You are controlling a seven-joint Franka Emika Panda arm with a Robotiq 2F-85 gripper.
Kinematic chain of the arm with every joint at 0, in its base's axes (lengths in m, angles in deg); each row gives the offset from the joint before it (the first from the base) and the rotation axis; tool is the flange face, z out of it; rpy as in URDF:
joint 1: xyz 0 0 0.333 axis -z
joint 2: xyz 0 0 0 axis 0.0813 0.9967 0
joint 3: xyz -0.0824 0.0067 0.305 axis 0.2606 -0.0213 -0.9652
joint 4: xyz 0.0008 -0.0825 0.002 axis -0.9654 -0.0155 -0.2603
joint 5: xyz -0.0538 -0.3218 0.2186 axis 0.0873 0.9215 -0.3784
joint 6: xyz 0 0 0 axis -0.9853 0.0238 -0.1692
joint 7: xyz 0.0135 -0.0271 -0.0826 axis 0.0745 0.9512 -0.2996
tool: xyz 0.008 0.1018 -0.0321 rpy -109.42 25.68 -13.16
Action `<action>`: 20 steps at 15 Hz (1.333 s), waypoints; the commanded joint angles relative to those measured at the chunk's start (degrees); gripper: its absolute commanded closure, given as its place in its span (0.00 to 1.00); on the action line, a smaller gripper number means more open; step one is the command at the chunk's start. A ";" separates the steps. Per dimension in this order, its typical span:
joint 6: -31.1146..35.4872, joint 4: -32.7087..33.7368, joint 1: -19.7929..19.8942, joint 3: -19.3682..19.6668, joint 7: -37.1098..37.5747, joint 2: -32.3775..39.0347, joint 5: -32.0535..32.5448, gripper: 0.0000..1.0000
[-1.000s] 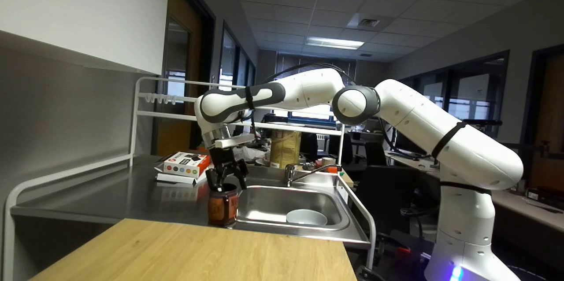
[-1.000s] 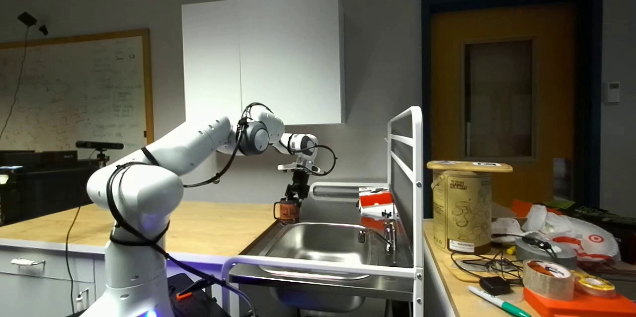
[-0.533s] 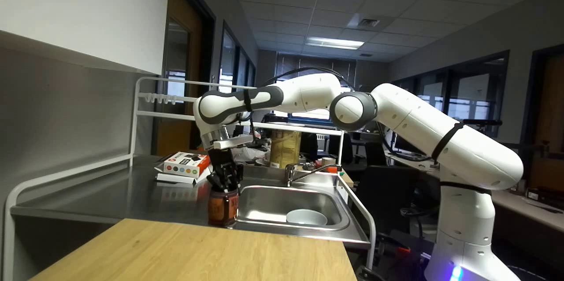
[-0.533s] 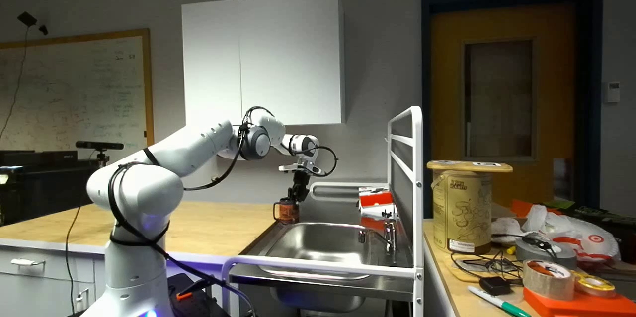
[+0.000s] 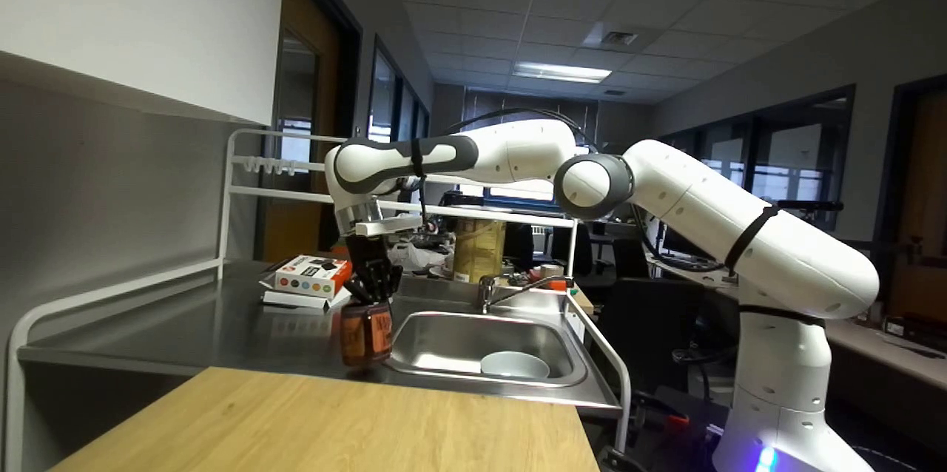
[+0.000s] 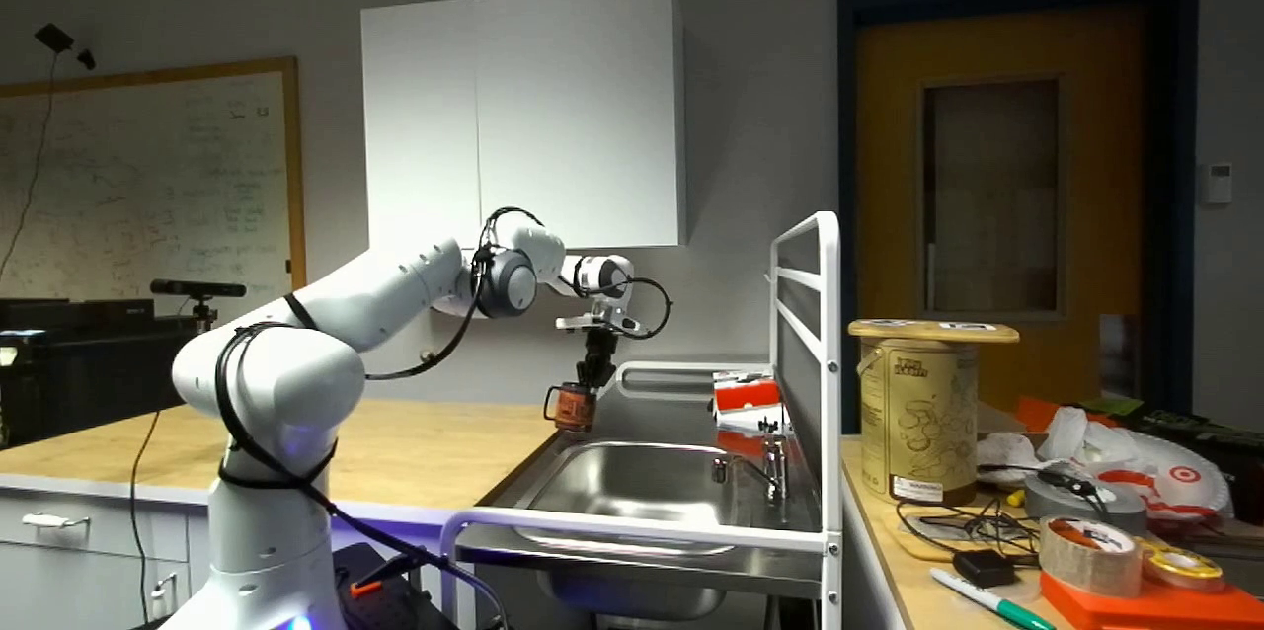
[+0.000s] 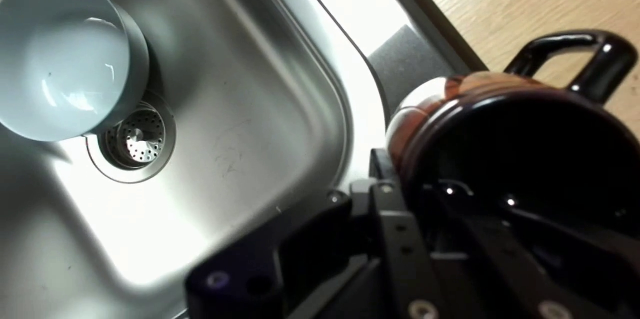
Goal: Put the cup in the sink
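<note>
The cup (image 5: 366, 335) is an orange-brown mug with a dark inside and a black handle. It hangs slightly tilted just above the steel counter, beside the sink (image 5: 459, 342). My gripper (image 6: 591, 383) is shut on the cup's wall near the rim, in both exterior views. In the wrist view one of the fingers (image 7: 384, 166) presses the outside of the cup (image 7: 480, 84); the inner finger is lost in the dark interior. The sink basin (image 7: 225, 134) lies to the left of the cup there.
A pale bowl (image 7: 60, 59) sits in the sink over part of the drain (image 7: 140, 139). The faucet (image 5: 492, 291) stands behind the basin, and white rack rails (image 6: 632, 531) border it. A red-and-white box (image 5: 314, 276) rests on the counter; a wooden tabletop (image 5: 333, 420) adjoins it.
The gripper has risen slightly and its jaws have closed on the cup's wall. The cup has risen off the counter and tilted a little.
</note>
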 commanded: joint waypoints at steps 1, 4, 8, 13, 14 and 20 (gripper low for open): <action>0.73 0.09 1.29 0.24 0.49 -3.01 -0.45 0.94; 4.11 -3.06 3.27 1.50 1.81 -6.03 -0.33 0.94; 9.10 -8.91 7.73 2.95 4.06 -10.31 -1.68 0.95; 16.27 -22.39 12.10 3.60 6.16 -16.74 -2.28 0.95; 17.59 -25.05 12.49 3.56 6.42 -17.86 -2.40 0.95; 26.28 -41.76 10.80 5.37 7.94 -23.73 -3.73 0.95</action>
